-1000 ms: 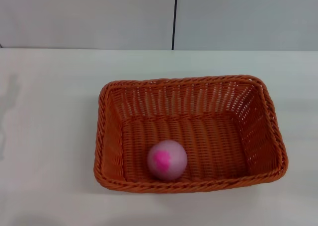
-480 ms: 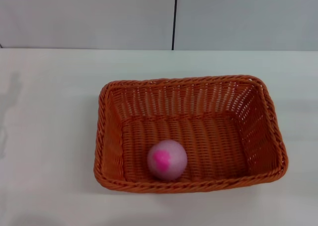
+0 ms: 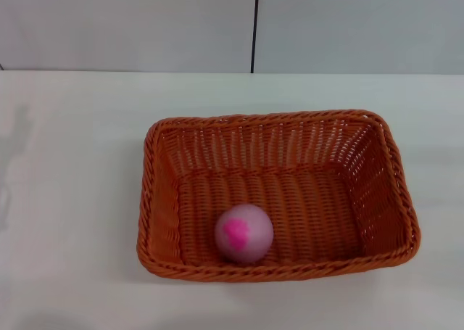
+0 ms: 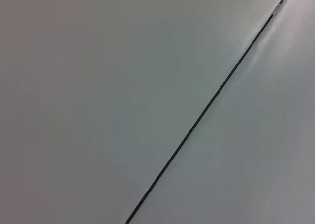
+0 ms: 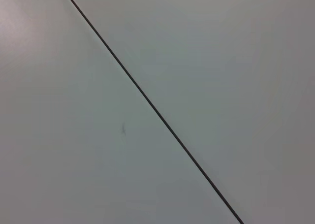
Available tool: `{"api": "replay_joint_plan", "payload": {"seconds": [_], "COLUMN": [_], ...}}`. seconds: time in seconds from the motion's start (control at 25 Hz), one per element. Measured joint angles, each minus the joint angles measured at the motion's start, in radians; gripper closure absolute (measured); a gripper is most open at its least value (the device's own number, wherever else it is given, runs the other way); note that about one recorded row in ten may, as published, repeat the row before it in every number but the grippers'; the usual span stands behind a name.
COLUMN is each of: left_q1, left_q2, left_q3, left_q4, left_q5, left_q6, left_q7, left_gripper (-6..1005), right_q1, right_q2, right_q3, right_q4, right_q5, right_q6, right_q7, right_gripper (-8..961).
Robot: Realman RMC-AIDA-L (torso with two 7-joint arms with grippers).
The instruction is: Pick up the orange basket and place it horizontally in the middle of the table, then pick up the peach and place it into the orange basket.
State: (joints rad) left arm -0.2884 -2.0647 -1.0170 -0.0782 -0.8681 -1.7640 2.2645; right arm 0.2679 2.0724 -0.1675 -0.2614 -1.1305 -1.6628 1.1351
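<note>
The orange basket (image 3: 155, 199) lies lengthwise across the middle of the white table (image 3: 72, 199) in the head view. The peach (image 3: 243, 233), pale pink with a magenta blotch, rests inside the basket on its floor near the front wall, left of centre. Neither gripper appears in the head view. Both wrist views show only a pale wall panel with a thin dark seam (image 4: 206, 106) and none of the task's things.
A grey wall with a dark vertical seam (image 3: 254, 25) rises behind the table's far edge. Bare white tabletop surrounds the basket on all sides. A faint shadow lies on the table at the far left (image 3: 14, 163).
The faint shadow at the table's far left has not changed. The basket and the peach have not moved.
</note>
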Motion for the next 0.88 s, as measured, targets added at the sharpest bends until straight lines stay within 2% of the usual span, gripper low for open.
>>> {"api": "replay_joint_plan", "payload": {"seconds": [0.88], "left_q1": [-0.006], "left_q2": [0.0], "left_q3": [0.0], "left_q4": [0.0], "left_q5": [-0.002], "left_q6": [0.014], "left_q7": [-0.002], "left_gripper": [139], "right_q1": [-0.003], "right_q2": [0.0], "right_q3": [0.0], "right_q4": [0.004], "right_q5": [0.0], "right_q6": [0.009], "right_q7": [0.005], "right_gripper": [396]}}
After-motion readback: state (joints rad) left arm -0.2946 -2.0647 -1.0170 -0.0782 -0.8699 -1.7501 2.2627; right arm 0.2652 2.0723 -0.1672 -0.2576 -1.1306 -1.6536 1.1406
